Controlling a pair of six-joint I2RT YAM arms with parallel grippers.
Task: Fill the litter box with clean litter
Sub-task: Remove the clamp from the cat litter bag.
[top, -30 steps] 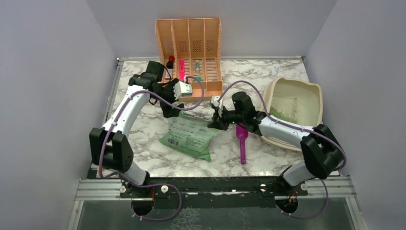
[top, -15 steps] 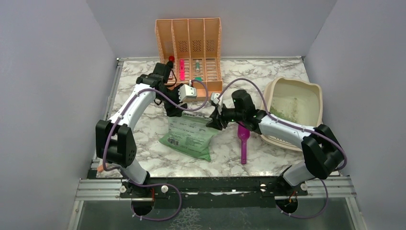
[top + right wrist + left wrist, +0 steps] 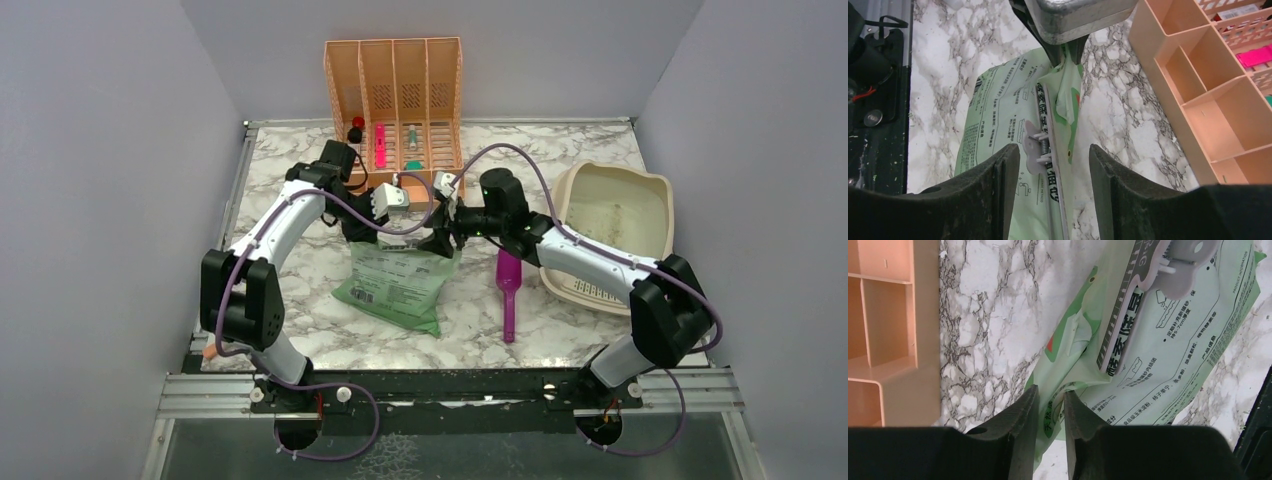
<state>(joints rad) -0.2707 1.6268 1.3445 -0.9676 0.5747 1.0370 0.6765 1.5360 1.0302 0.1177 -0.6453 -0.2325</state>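
Opening the sealed bag: litter box (image 3: 610,185) sits right of the litter bag (image 3: 395,285), only thinly filled.

Clean litter (image 3: 612,232) is a sparse green scatter on the box floor, so most of the fill looks not yet done. The bag stands mid-worktop (image 3: 560,140), its mouth folded over and shut by a grey bag clip (image 3: 1040,145), so nothing can pour out yet. The left gripper (image 3: 1048,415) is at the bag's folded top corner, fingers narrow and pinching the film, likely to anchor the bag. The right gripper (image 3: 1053,150) comes from the other side, fingers wide and straddling the clip without touching it, probably lined up to squeeze it off. A pink scoop (image 3: 507,290) lies between bag and box. A peach file organizer (image 3: 395,90) stands behind the bag.
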